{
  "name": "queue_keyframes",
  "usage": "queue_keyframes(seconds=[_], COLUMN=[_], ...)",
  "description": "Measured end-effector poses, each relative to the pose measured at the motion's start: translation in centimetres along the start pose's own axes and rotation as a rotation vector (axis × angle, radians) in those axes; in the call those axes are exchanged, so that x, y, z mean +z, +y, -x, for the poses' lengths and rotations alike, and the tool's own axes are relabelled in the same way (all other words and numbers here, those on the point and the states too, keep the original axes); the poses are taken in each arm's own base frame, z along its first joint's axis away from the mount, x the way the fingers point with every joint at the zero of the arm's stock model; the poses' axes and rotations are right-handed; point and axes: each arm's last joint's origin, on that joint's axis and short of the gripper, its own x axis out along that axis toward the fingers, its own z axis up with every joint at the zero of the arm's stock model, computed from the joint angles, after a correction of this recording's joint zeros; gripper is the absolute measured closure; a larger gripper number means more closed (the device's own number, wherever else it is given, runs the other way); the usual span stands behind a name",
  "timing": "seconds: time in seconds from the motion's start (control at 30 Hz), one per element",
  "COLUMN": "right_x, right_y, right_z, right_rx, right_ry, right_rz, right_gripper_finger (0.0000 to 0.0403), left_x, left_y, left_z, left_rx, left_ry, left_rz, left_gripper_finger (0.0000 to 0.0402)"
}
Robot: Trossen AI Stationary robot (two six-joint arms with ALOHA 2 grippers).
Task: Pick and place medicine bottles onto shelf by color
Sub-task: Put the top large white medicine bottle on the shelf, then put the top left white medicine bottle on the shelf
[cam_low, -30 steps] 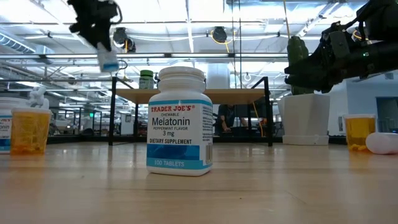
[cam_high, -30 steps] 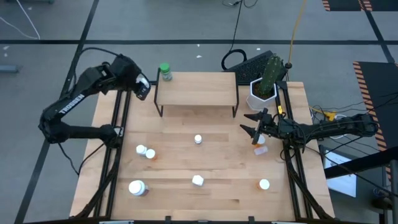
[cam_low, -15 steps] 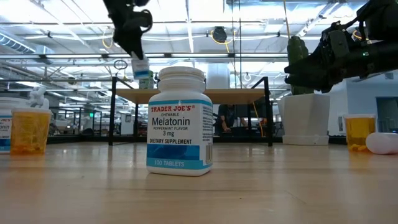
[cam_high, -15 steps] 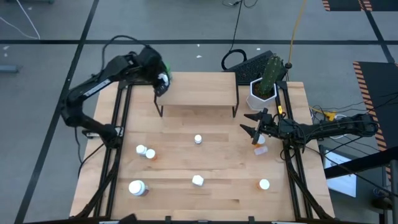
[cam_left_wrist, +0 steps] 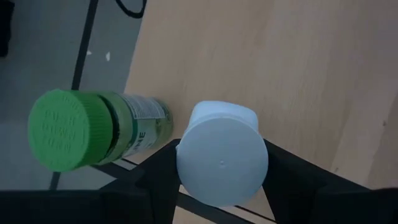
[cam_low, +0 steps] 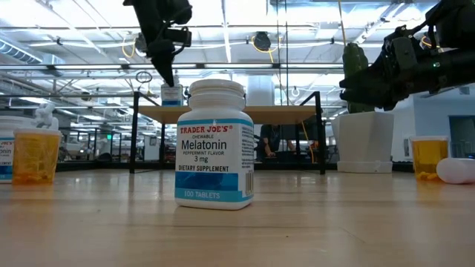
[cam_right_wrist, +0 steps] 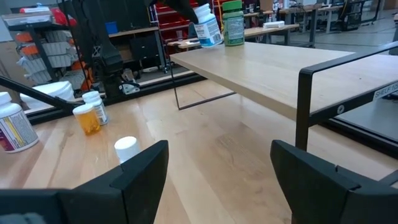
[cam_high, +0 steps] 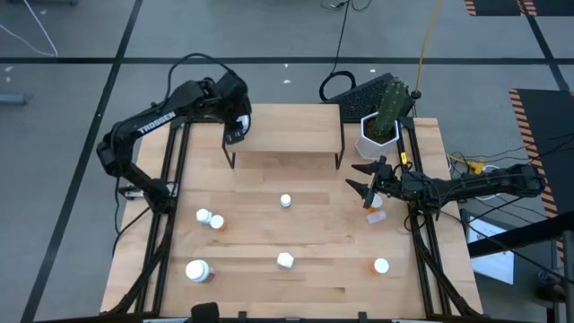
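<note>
**Left arm holds a bottle over the shelf's far-left corner**

High view: the left gripper [cam_high: 237, 123] hangs over the far-left corner of the low light-wood shelf with thin black legs [cam_high: 285, 136]. The right gripper [cam_high: 361, 178] hovers off the shelf's right end, jaws spread and empty. Several more bottles stand scattered on the wooden counter [cam_high: 314, 233].

Low view: the white-capped, blue-labelled medicine bottle [cam_low: 171, 94] sits at shelf level under the left arm (contact with the board is unclear).

Left wrist view: jaws clenched on that bottle, the green-capped green bottle [cam_left_wrist: 93, 127] just beside it.

Right wrist view: both bottles show at the shelf's far corner.
</note>
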Motion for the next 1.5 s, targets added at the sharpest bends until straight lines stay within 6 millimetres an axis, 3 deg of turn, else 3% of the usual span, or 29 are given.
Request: queue_keyframes(seconds=[0.4,0.77,1.0,1.2,1.33,1.5], right_x=[0.0,0.2,0.3,0.5,0.6,0.6], right_y=[0.1,0.3,0.3,0.3,0.3,0.4], right_z=[0.0,0.0,0.0,0.0,0.0,0.0], right_rx=[0.027,0.08,0.081,0.084,0.088,0.116], right_ry=[0.002,-0.012,-0.016,-0.035,-0.049,-0.047], right_rz=[-0.004,-0.021,-0.023,-0.03,-0.035,-0.035], right_gripper_finger=[0.0124,0.0124,0.0124,0.0124,0.0124,0.0124], left_x=[-0.1,-0.2,-0.3,-1.2,-1.9,-3.1], left_y=[0.1,0.4,0.0,-1.8,-3.4,-6.8], left_z=[0.0,0.0,0.2,1.9,3.8,5.3], left_rx=[0.006,0.086,0.148,0.15,0.157,0.009], left_ry=[0.003,0.041,0.089,0.159,0.153,0.18], left_rz=[0.007,0.018,0.03,0.065,0.23,0.308], left_gripper_finger=[0.02,0.0122,0.0114,0.0118,0.0119,0.0119])
